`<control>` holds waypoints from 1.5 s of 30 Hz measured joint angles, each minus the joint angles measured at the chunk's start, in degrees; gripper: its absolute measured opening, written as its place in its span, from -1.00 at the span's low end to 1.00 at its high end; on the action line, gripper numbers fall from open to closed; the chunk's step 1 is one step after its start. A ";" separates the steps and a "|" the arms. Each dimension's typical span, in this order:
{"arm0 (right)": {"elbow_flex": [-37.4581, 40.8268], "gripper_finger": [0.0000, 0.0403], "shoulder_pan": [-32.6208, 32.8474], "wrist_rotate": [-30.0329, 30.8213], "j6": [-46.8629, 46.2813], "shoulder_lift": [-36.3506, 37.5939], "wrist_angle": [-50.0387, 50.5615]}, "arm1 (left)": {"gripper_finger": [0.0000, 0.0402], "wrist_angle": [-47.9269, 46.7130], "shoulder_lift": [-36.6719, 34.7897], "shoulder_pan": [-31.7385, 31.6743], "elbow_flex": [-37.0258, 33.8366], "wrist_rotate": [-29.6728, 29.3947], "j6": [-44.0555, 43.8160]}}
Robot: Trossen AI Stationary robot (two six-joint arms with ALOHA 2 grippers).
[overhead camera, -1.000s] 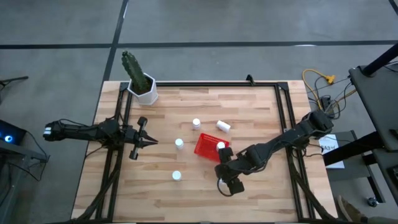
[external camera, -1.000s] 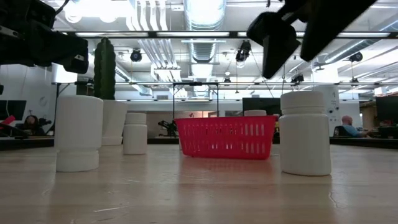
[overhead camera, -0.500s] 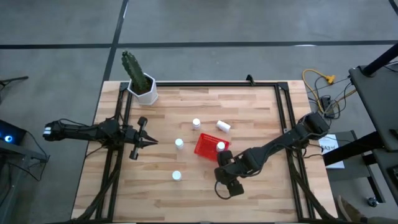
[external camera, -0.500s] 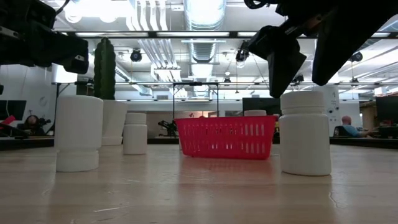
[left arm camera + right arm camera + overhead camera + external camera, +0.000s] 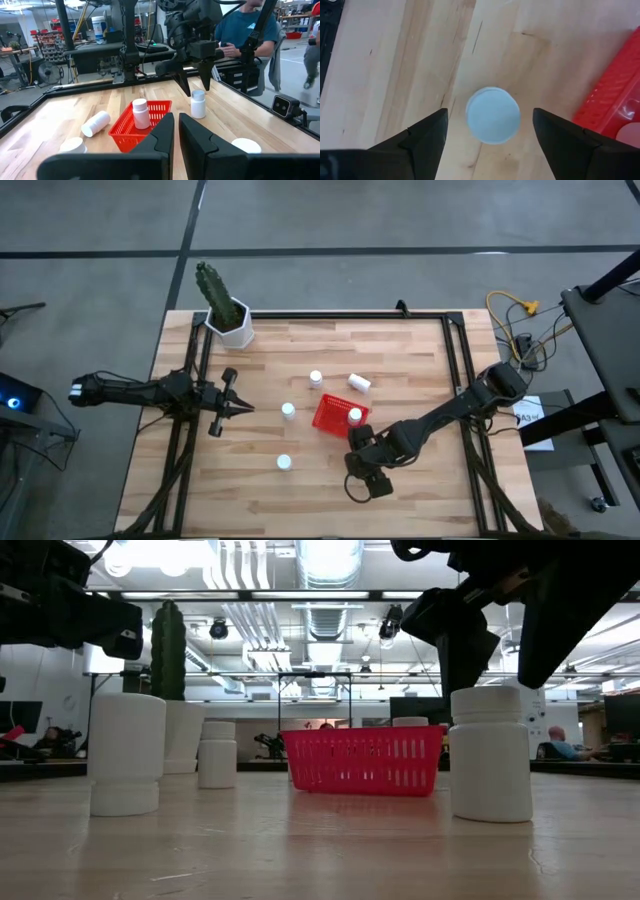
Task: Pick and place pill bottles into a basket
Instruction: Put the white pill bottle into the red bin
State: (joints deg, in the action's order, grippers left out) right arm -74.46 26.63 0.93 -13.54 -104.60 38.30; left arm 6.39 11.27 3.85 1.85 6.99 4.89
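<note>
A white pill bottle point(image 5: 493, 115) stands upright on the table near its front edge, right of the red basket point(image 5: 328, 420). My right gripper point(image 5: 493, 137) is open and points down over it, with a finger on either side of the cap point(image 5: 488, 703) and touching neither. One bottle point(image 5: 140, 113) stands inside the basket. Three more stand upright on the wood point(image 5: 316, 378) point(image 5: 288, 411) point(image 5: 284, 463), and another lies on its side point(image 5: 360, 382). My left gripper point(image 5: 240, 408) is shut, level and still at the table's left side.
A white pot with a cactus point(image 5: 232, 322) stands at the far left corner. Black frame rails point(image 5: 455, 380) run along the table's sides. A seated person point(image 5: 245, 30) shows beyond the table's right side. Bare wood lies along the near edge point(image 5: 300, 510).
My right gripper has come down toward the upright bottle near the front edge, and its open fingers now stand at the height of the cap. The bottles and the basket have kept their places.
</note>
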 joint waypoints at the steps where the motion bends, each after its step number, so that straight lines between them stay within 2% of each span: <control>1: 0.00 0.38 0.00 0.00 0.00 0.00 -0.03 | -0.95 0.00 0.00 0.01 0.00 -0.01 0.00; 24: 0.00 0.32 -0.02 0.11 0.22 -2.25 -1.47 | -0.95 0.04 0.24 0.01 0.00 -0.01 0.00; 29: 0.00 0.14 -0.02 0.11 0.20 -2.25 -1.59 | -0.95 0.01 0.35 -0.01 0.00 -0.01 0.00; 35: 0.00 -0.28 -0.02 0.11 0.28 -2.25 -1.61 | -0.95 0.06 0.35 -0.01 0.00 -0.01 0.00; 45: -1.75 -0.28 -0.20 0.11 0.46 -2.20 -1.51 | -0.95 0.02 0.33 -0.01 0.00 -0.01 0.00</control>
State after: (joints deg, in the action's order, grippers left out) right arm -76.20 26.44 1.04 -13.08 -106.80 36.79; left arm 6.42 11.60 3.84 1.85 6.98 4.89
